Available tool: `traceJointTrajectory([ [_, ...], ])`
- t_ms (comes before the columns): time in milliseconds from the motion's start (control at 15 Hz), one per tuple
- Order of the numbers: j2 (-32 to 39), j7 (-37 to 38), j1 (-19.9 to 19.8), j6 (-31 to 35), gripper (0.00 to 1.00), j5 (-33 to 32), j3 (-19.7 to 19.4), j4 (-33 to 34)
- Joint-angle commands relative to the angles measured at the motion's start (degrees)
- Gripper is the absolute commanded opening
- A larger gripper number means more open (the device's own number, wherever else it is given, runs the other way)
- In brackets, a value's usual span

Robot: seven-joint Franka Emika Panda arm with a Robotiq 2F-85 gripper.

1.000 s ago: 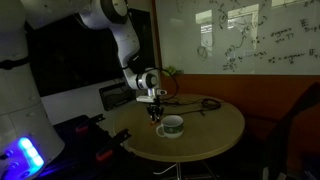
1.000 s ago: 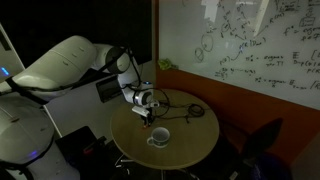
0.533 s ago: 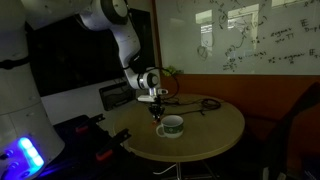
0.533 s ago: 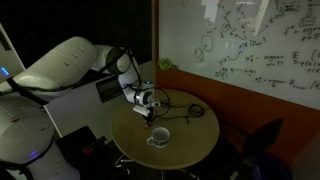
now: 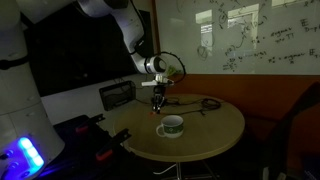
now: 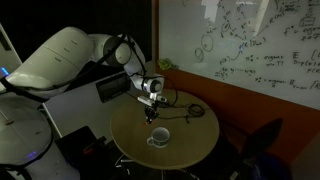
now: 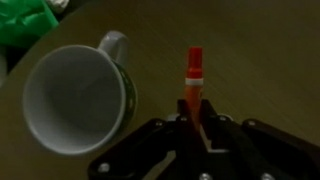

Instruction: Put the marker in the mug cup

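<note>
Table (image 7: 268, 52) beneath marker (image 7: 193, 72) in end effector (image 7: 195, 112)

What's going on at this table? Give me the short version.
The Panda arm's end effector is shut on the orange-red marker and holds it above the round table. The white mug cup stands upright and looks empty. In the wrist view it sits off to one side of the marker. The marker is not yet over the mug's opening, so the drop into the cup is not yet done.
</note>
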Motion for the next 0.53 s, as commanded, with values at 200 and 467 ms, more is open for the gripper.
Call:
traceJointTrajectory([
  [200, 2.2, -7.6, -5.8, -30.4, 0.05, 0.3, 1.7, 12.0],
  [467, 6.6, -8.9, -6.3, -43.3, 0.05, -1.4, 1.0, 19.0],
])
